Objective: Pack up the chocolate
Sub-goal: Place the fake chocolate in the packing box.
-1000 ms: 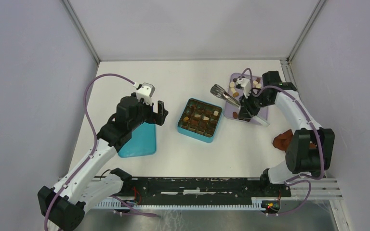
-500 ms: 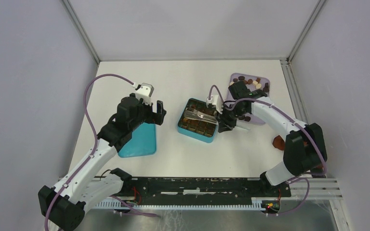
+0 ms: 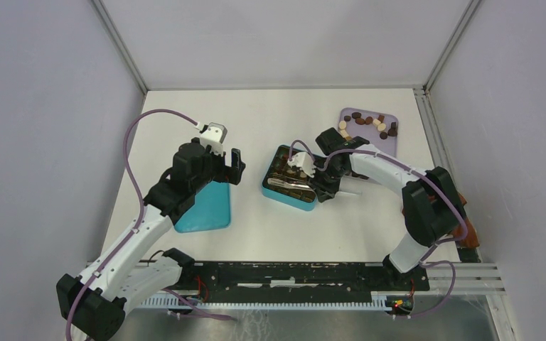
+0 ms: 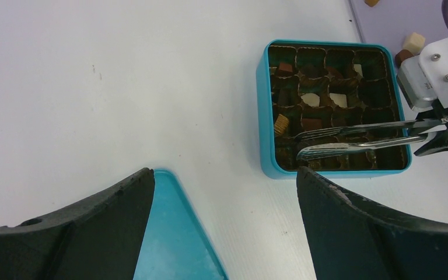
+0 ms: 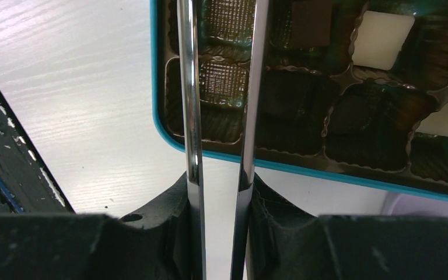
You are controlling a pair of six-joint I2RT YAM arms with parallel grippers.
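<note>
Right gripper was clamped on the metal tongs, with both tong arms squeezed between its fingers and running nearly parallel over the near-left corner of the teal box. From the left wrist view, the tong tips sat above the bottom row of compartments, close to the box's left wall. We couldn't tell whether a piece was pinched between them. Some of the chocolate was already in the box: white, tan and brown pieces in several of the paper cups, while other cups looked dark. The rest of the chocolate lay loose on the purple tray at the far right, close beside the box. The right arm and its white camera block reached in from the tray side and covered the box's right edge in the top view. Left gripper had its fingers spread wide, holding nothing, above the teal lid, which lay flat on the white table just left of the box without touching it. A reddish-brown cloth sat at the right edge, mostly hidden behind the right arm's base link.
</note>
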